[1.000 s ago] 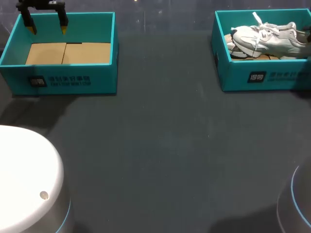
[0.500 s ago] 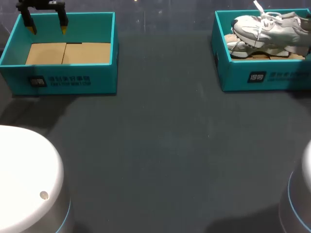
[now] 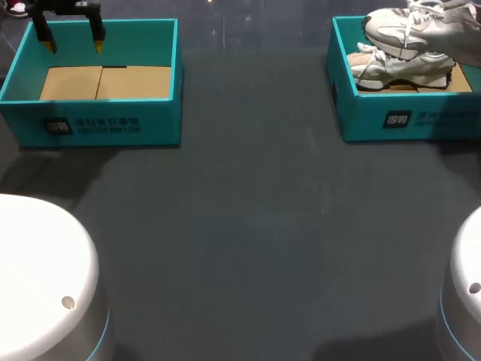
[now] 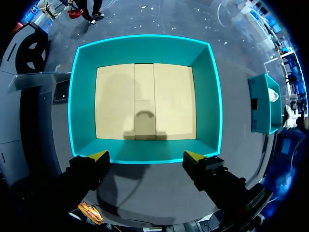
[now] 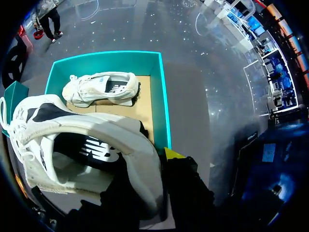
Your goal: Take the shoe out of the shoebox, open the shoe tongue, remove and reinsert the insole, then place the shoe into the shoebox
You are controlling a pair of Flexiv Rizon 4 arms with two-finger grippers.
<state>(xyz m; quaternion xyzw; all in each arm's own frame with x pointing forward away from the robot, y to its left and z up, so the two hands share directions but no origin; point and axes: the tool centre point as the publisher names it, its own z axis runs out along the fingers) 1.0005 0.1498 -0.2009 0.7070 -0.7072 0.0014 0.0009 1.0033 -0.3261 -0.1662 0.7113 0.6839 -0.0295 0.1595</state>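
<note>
Our left gripper [image 4: 146,155]: fingers spread wide, hanging over the near wall of a teal box [image 4: 145,46] with a cardboard floor. Our right gripper [image 5: 145,166]: pinching the heel of a white shoe [image 5: 72,130], held above the shoebox [image 5: 163,96]. A second shoe [image 5: 99,87] lies inside it.

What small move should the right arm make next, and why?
Probably carry the held shoe out over the table: the right claw grips its heel, it hangs above the shoebox rim, and the other shoe lies in the box below.
</note>
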